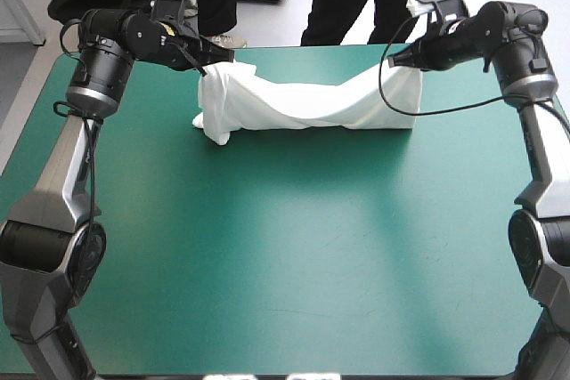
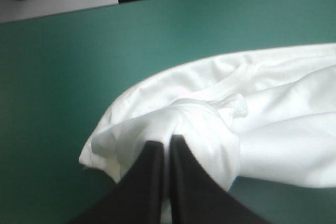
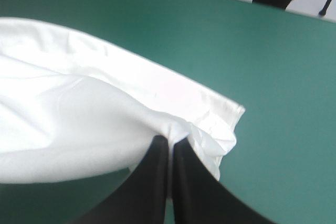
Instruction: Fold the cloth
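The white T-shirt (image 1: 303, 104) hangs stretched and twisted between both grippers over the far part of the teal-green table, its lower folds touching the cover. My left gripper (image 1: 205, 68) is shut on the T-shirt's left end, where a bunched knot of cloth (image 2: 189, 121) wraps around my fingertips (image 2: 167, 142). My right gripper (image 1: 403, 58) is shut on the T-shirt's right end, pinching a corner fold (image 3: 210, 129) at my fingertips (image 3: 169, 142). The left end droops in a crumpled lump (image 1: 216, 126).
The teal-green cover (image 1: 285, 255) stretches bare from the cloth to the near edge. The far table edge (image 1: 294, 47) runs just behind the T-shirt.
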Controlling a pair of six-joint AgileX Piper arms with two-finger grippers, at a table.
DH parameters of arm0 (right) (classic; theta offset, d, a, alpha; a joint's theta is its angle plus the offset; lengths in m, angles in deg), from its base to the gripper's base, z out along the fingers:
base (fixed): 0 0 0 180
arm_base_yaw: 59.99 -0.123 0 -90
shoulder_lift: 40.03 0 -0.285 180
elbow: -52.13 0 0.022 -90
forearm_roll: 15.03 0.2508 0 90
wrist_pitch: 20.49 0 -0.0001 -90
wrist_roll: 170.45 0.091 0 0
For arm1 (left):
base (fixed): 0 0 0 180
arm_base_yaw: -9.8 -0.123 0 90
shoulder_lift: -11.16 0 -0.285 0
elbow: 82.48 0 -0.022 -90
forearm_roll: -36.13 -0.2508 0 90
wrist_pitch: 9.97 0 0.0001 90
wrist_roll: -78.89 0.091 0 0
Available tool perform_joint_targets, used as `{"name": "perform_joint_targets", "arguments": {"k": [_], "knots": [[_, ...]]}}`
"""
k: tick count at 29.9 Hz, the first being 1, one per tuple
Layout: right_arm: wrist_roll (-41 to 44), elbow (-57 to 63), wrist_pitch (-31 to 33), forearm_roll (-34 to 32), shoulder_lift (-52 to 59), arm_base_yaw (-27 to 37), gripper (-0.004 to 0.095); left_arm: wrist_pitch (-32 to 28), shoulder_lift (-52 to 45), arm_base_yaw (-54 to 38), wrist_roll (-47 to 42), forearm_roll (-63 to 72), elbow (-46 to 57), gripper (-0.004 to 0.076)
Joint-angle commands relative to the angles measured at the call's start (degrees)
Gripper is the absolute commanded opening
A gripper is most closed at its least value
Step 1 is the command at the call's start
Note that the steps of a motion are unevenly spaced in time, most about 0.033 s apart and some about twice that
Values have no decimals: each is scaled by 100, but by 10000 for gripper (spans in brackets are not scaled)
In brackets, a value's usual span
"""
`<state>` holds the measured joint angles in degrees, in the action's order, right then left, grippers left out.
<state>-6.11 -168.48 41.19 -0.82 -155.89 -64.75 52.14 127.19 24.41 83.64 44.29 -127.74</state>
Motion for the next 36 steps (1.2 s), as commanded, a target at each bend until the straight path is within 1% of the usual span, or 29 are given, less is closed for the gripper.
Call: {"name": "perform_joint_targets", "arguments": {"k": [1,4,7,12,17,21,26,30,36], "knots": [[-119,423,-21,119,478,60,-17,361,-363,23,-11,219,-30,-17],[-259,919,344,119,621,60,-17,885,-414,23,16,504,390,-17],[-293,1349,515,119,773,60,-17,1189,-481,23,171,774,1004,-17],[-360,2054,779,119,1072,60,-17,1189,-816,34,274,901,2290,-17],[-358,2696,983,107,1214,60,-17,1189,-1133,34,283,811,3330,-17],[-358,3304,974,97,1324,60,-17,1131,-1478,34,321,639,4112,-17],[-445,4125,984,97,1473,22,-17,946,-1866,34,310,541,4905,-17],[-465,4712,984,58,1616,-112,-17,933,-2111,34,310,517,5455,-17],[-532,5122,974,56,1759,-403,-17,702,-2429,34,310,517,6013,-17]]}}
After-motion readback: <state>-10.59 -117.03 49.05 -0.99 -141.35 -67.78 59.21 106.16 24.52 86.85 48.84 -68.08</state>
